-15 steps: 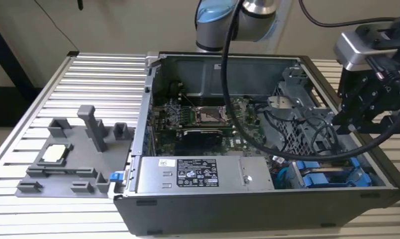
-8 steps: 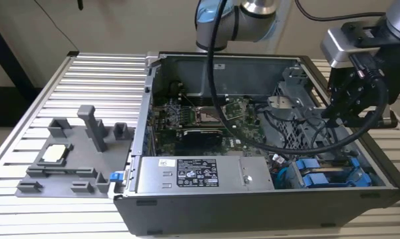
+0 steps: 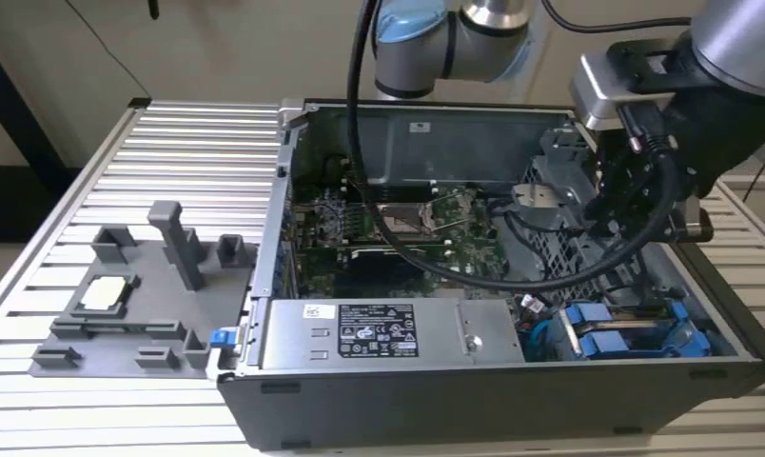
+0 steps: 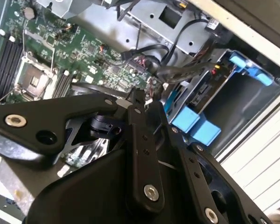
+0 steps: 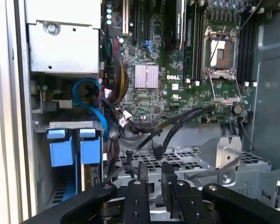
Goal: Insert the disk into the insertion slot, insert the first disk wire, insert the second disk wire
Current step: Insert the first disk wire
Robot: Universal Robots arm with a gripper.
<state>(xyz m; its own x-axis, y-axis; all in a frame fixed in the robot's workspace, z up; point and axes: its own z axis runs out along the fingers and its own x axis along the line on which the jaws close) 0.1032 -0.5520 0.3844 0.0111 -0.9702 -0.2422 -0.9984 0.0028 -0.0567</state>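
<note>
The disk's bright blue carrier stands in the insertion slot, in the open case's near corner at the exterior view's right. Its two blue end tabs show in both wrist views, and the drive body is mostly hidden. My gripper hovers over the perforated cage, a short way from the slot. It is open by a narrow gap with nothing between the fingers. Loose black wires lie just ahead of the fingertips. A blue wire loops above the tabs.
The grey power-supply box sits next to the slot. The motherboard fills the case floor, and the perforated metal cage lies under my fingers. A grey fixture plate rests on the slatted table at the exterior view's left.
</note>
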